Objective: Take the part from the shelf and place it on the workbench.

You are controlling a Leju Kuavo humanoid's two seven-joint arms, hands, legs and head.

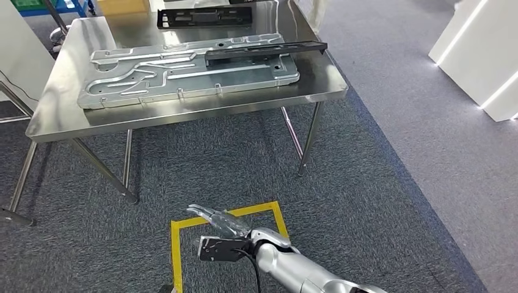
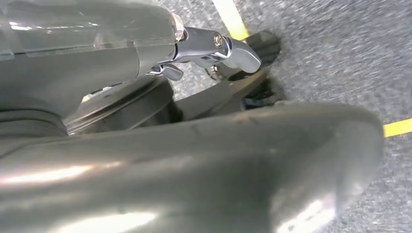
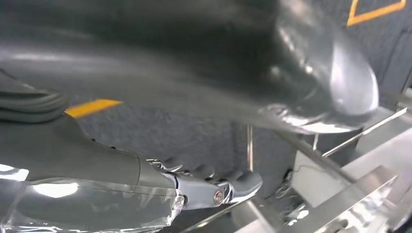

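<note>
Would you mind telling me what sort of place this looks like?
Probably a factory or robot test workshop: a steel workbench carrying a stamped metal panel and black part, with yellow floor tape on grey carpet.

Grey carpet (image 1: pixel 379 183) with yellow tape square (image 1: pixel 227 220); white lit panels (image 1: pixel 482 55) stand right.

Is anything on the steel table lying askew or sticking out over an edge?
Yes. The long black plastic strip lies across the large silver stamped metal plate and its end sticks out past the plate's right edge, near the steel table's side. Nothing looks spilled or damaged.
</note>
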